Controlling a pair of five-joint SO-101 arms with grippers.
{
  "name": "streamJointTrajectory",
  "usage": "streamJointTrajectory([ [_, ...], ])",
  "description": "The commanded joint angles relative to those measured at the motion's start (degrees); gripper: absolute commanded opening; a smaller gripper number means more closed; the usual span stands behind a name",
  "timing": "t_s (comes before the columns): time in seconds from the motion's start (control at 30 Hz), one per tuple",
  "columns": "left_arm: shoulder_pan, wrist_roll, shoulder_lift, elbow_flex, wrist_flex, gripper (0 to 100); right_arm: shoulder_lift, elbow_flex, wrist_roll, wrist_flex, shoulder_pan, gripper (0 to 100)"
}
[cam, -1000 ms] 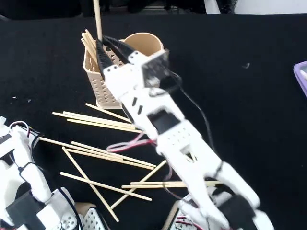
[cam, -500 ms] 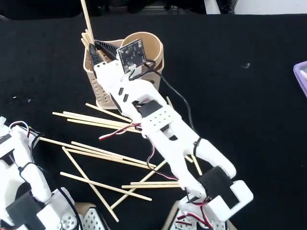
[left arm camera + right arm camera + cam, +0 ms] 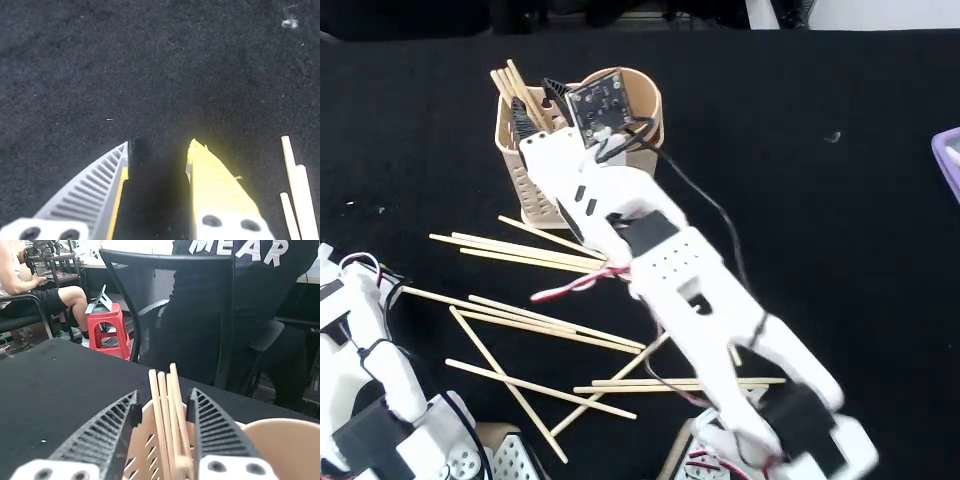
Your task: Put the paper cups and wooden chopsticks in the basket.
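The basket (image 3: 525, 185) stands on the black desk (image 3: 820, 250), a pale perforated tub. A paper cup (image 3: 640, 92) stands upright at its right-hand end, mouth up; whether it sits inside the basket or just against it cannot be told. A bundle of wooden chopsticks (image 3: 515, 88) stands in the basket's opposite end, leaning outward over the rim.

The right arm stretches across the desk to the basket, and the right hand (image 3: 540, 108) sits at the basket's top beside the cup. In the right wrist view that hand (image 3: 163, 394) is released. Its two black ribbed fingers are parted on either side of the standing bundle (image 3: 167, 410), with a sliver of space on each side, so they flank the sticks rather than pinch them. The basket wall (image 3: 145, 450) lies just below the fingers and the cup's rim (image 3: 280, 447) is beside them.

More loose chopsticks (image 3: 520, 248) lie flat on the desk on the side of the basket nearer the arms. One group lies close to the basket's foot. Further sticks (image 3: 540, 325) lie farther from the basket, some crossing each other, and a few run under the right arm.

The left arm (image 3: 360, 400) is well away from the basket, at the near corner of the desk. The left hand (image 3: 159, 144) is released too, with one grey finger and one yellow one spread apart and nothing between them. It hangs over bare black cloth, with the ends of three chopsticks (image 3: 295, 185) just beside its yellow finger.
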Motion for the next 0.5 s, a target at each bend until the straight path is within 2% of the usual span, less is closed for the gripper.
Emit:
streamJointTrajectory([
  [0.0,0.84,-0.35,-0.88,-1.27,-0.88,19,-10.51,-1.71,0.00,11.87,-1.14,13.8],
  [0.23,0.84,-0.35,-0.88,-1.27,-0.88,19,-26.59,-0.66,1.14,47.21,-2.64,14.0],
  [0.37,0.84,-0.35,-0.88,-1.27,-0.88,19,-30.99,5.67,13.27,61.19,-2.64,14.1],
  [0.47,0.84,-0.35,-0.88,-1.27,-0.88,19,-31.34,14.81,26.11,64.62,-2.55,14.2],
])
